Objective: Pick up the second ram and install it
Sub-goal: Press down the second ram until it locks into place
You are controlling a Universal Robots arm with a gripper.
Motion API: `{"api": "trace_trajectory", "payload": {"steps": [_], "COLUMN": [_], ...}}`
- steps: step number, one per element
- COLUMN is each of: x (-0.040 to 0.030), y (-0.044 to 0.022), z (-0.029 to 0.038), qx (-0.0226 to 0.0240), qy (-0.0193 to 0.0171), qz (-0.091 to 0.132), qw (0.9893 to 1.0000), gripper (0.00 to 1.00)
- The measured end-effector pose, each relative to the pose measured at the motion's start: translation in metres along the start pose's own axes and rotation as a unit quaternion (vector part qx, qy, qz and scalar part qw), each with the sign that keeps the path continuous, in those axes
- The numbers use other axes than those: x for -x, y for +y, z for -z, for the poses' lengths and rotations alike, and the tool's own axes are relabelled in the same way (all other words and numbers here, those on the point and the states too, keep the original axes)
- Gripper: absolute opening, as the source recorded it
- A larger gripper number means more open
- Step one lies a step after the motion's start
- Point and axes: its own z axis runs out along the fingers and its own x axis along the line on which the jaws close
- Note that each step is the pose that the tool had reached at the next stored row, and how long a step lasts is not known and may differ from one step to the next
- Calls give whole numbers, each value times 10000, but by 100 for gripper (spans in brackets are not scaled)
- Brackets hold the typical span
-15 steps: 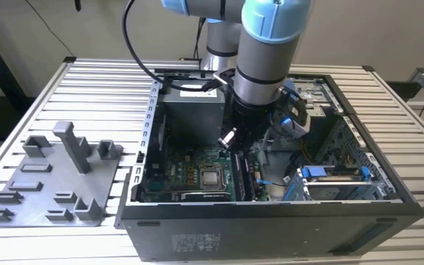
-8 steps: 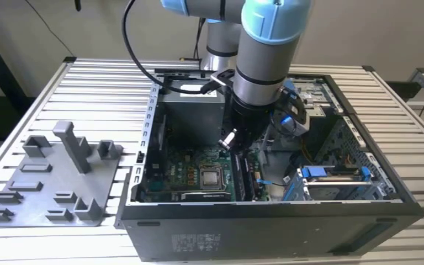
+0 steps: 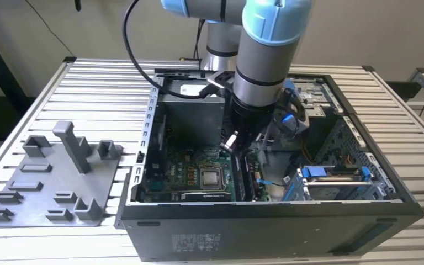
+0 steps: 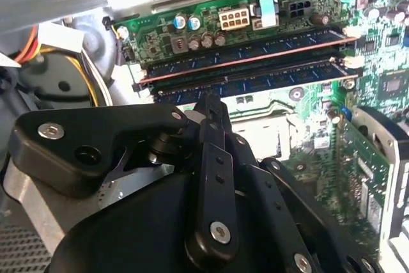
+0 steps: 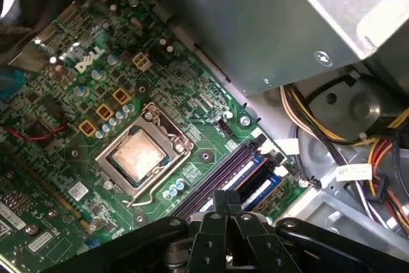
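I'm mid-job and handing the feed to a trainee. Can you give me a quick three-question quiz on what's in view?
1. True or false: the grey tray lies inside the open computer case.
2. The end effector is nearest to: A the tray, B the memory slots, C the case's front wall.
3. Fill in: in the exterior view, the tray lies to the case's ____.

Key: 1 false, it lies on the table outside the case. 2 B. 3 left.
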Motion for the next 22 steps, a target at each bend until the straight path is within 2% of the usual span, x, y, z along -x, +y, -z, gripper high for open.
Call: {"api": "trace_trajectory", "payload": {"steps": [6, 9, 12, 16, 22], "x": [-2, -2, -3, -3, -5], "y": [-2, -2, -3, -4, -5], "z": [-5, -8, -8, -9, -13], "qx": [16, 31, 17, 4, 27], "qy": [17, 26, 11, -4, 6], "qz": [327, 599, 816, 1101, 1583], "qw": [9995, 9982, 9967, 9939, 9874], "gripper": [11, 11, 11, 11, 11]}}
